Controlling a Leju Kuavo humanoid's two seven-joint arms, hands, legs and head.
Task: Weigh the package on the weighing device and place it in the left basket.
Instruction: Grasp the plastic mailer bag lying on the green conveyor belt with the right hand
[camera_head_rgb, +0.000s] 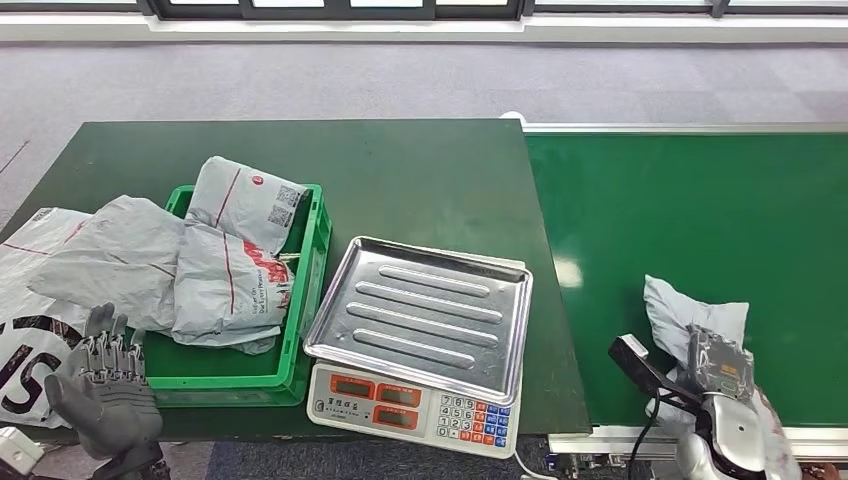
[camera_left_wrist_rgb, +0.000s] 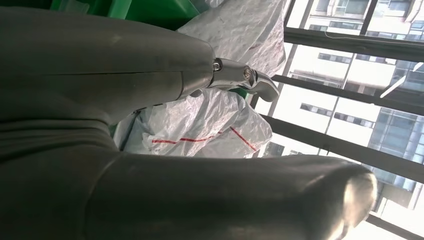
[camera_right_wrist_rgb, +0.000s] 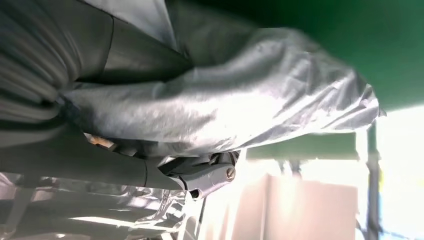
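Observation:
A crumpled grey package lies on the green conveyor belt near its front edge. My right hand is on the package's near end. In the right wrist view the package sits between the fingers and the thumb, gripped. The scale with its bare steel tray stands at the table's front, left of the belt. The green basket at the left holds several grey packages. My left hand hovers by the basket's near left corner, fingers spread and holding nothing.
More grey packages spill over the table's left edge beside the basket. The left wrist view shows packages with red lines past my hand. The dark green table stretches behind the scale. A black cable runs by my right wrist.

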